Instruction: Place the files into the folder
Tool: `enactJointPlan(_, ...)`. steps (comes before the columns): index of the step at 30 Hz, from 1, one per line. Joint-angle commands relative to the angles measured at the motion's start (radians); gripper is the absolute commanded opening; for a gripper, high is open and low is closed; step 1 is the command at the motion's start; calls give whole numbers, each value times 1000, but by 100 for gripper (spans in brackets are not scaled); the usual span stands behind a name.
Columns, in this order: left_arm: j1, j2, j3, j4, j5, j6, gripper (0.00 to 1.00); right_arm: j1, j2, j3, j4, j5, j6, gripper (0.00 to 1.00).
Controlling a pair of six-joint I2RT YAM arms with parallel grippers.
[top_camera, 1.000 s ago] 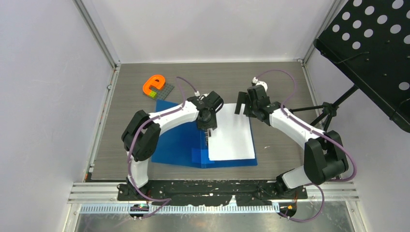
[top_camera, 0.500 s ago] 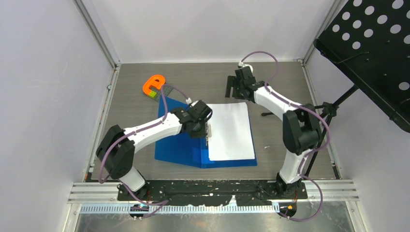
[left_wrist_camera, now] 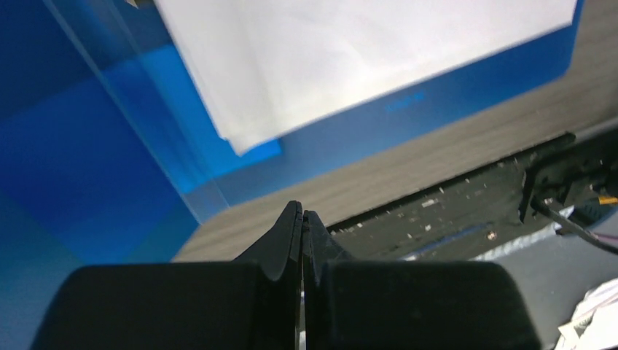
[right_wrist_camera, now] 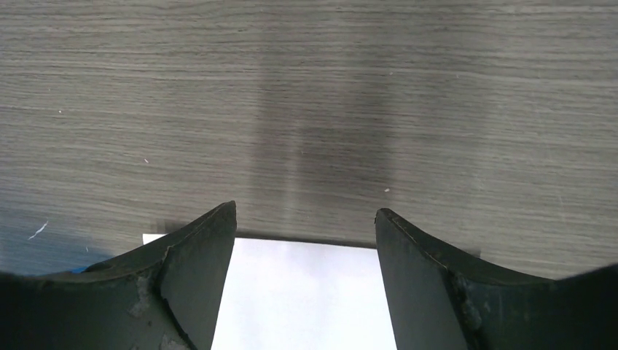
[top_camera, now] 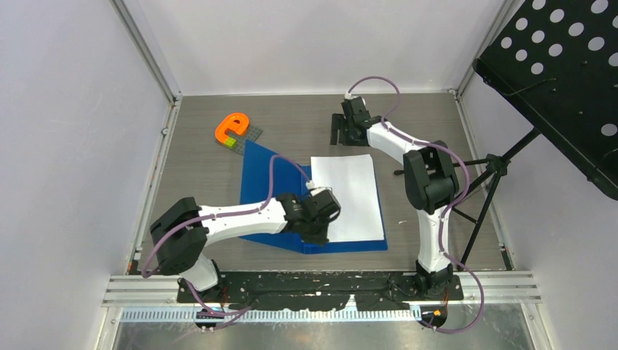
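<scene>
- Your table (top_camera: pixel 197 182) is grey wood-grain.
- The folder (top_camera: pixel 255 182) lies open at its middle, reaching toward the near edge.
- Near the far-left corner you have an orange letter piece (top_camera: pixel 232 127) on a grey plate (top_camera: pixel 251 133).

left gripper (top_camera: pixel 319 224) at the near spine of the open blue folder (top_camera: pixel 259 182); white files (top_camera: pixel 350 193) just to its right; right gripper (top_camera: pixel 339 137) beyond their far edge.

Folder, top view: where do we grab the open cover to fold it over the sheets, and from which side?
Grip the folder by its open cover's free left edge, coming from the left. The cover lies spread out left of the spine and the files fill the right half, so only that edge is clear. It is thin and stands raised off the table, so one of the jaws can slide under.
</scene>
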Motion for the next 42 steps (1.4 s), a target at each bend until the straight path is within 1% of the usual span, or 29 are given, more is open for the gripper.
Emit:
enactJointPlan(1, -74, 28, 8, 54, 30, -73, 0, 7, 26, 68, 1, -13, -22, 75)
enactJointPlan(5, -120, 108, 22, 108, 36, -120, 0, 10, 52, 71, 2, -22, -16, 74)
enactJointPlan(9, -125, 151, 13, 158, 37, -174, 0, 18, 59, 54, 3, -16, -11, 73)
enactJointPlan(15, -126, 196, 35, 133, 5, -204, 0, 31, 59, 17, 6, -4, -9, 73)
enactJointPlan(19, -126, 206, 42, 114, -19, -226, 0, 32, 62, -1, 9, -12, -3, 72)
enactJointPlan(21, -126, 210, 50, 104, -27, -229, 0, 31, 63, -16, 13, -19, 0, 70)
enactJointPlan(29, -125, 230, 74, 81, -38, -229, 0, 32, 36, -77, 35, -43, 18, 65)
enactJointPlan(35, -115, 227, 72, 77, -48, -229, 0, 34, -15, -151, 59, -52, 37, 65)
enactJointPlan(42, -106, 230, 72, 81, -45, -224, 0, 39, -58, -198, 70, -56, 37, 65)
